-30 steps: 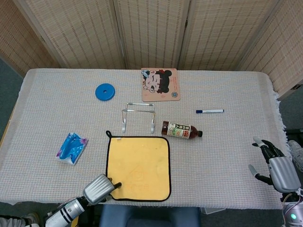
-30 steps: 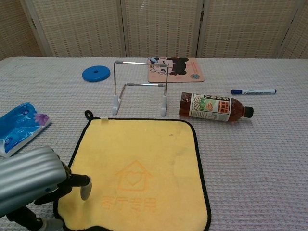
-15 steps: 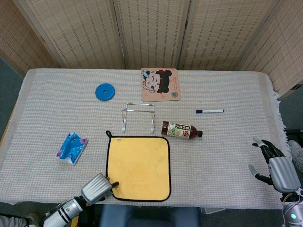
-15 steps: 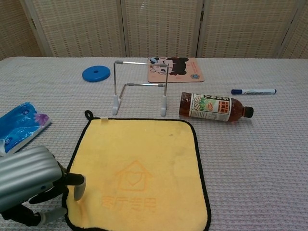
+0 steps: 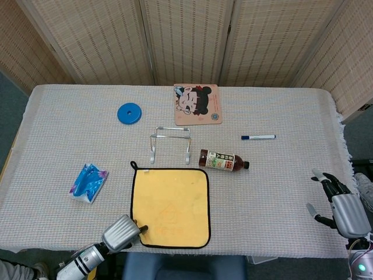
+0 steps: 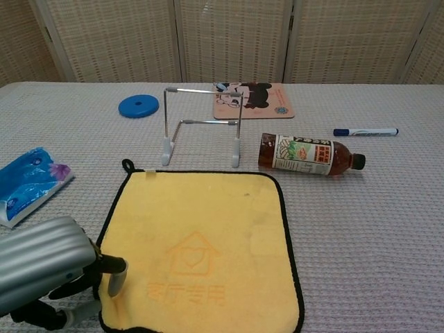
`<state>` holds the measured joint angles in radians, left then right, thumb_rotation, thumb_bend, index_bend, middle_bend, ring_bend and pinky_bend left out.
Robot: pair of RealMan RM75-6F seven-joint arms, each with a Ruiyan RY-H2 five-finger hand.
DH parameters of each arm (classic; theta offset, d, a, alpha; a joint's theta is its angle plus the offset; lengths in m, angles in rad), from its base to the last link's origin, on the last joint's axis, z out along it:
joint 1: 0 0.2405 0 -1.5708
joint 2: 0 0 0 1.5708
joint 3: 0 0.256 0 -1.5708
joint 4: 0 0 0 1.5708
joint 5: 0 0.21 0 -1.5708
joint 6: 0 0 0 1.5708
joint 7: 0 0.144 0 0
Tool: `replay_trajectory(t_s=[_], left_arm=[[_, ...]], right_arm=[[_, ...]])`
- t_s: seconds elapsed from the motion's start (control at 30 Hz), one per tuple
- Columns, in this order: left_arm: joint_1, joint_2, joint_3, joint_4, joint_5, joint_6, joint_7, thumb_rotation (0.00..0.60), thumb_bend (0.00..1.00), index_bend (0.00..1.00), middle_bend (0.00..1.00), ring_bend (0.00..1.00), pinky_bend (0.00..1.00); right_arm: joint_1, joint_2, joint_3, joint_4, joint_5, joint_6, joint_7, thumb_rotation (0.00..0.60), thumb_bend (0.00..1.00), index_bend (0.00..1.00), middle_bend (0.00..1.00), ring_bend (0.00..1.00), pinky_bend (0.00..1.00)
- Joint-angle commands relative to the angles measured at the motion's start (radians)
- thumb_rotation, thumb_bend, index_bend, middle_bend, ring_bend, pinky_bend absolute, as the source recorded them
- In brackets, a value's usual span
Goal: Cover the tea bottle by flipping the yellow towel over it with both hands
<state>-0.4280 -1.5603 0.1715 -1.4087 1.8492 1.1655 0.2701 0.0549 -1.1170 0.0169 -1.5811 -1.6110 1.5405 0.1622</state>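
Observation:
The yellow towel [image 5: 169, 207] [image 6: 198, 243] lies mostly flat near the table's front edge, with a black border and a house print. The tea bottle [image 5: 224, 161] [image 6: 309, 155] lies on its side just beyond the towel's far right corner, cap pointing right. My left hand [image 5: 123, 233] [image 6: 45, 267] sits at the towel's near left corner. One fingertip [image 6: 114, 274] rests on the cloth there, and the other fingers are hidden low beside the edge. My right hand [image 5: 341, 204] hovers off the table's right edge, far from the towel, with its fingers spread and nothing in them.
A wire rack [image 5: 170, 143] [image 6: 201, 125] stands just behind the towel. A blue packet [image 5: 88, 182] [image 6: 28, 180] lies to the left. A blue disc [image 5: 129, 113], a cartoon mat [image 5: 197, 104] and a marker [image 5: 258, 137] lie further back.
My left hand's fingertip has stayed at the towel's near left corner. The towel stays mostly flat, but its near left edge has been pushed inward. The right hand has not moved.

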Motion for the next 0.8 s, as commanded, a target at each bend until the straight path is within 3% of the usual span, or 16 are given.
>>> replay_trajectory(t_s=[0.03, 0.53, 0.8], left_arm=[[-0.003, -0.002, -0.001, 0.001, 0.001, -0.001, 0.002, 0.6, 0.48, 0.53, 0.91, 0.75, 0.95], [0.004, 0.005, -0.004, -0.018, -0.006, 0.034, 0.015, 0.6, 0.55, 0.62, 0.92, 0.75, 0.95], [0.012, 0.022, -0.004, -0.048, -0.009, 0.056, 0.022, 0.6, 0.55, 0.62, 0.92, 0.75, 0.95]], right_arm=[[0.0, -0.001, -0.002, 0.001, -0.004, 0.0, 0.0, 0.6, 0.32, 0.07, 0.25, 0.17, 0.26], [0.024, -0.023, -0.025, -0.012, -0.088, -0.006, -0.043, 0.6, 0.32, 0.07, 0.26, 0.17, 0.26], [0.091, -0.045, -0.054, -0.06, -0.204, -0.069, -0.101, 0.6, 0.32, 0.07, 0.28, 0.17, 0.26]])
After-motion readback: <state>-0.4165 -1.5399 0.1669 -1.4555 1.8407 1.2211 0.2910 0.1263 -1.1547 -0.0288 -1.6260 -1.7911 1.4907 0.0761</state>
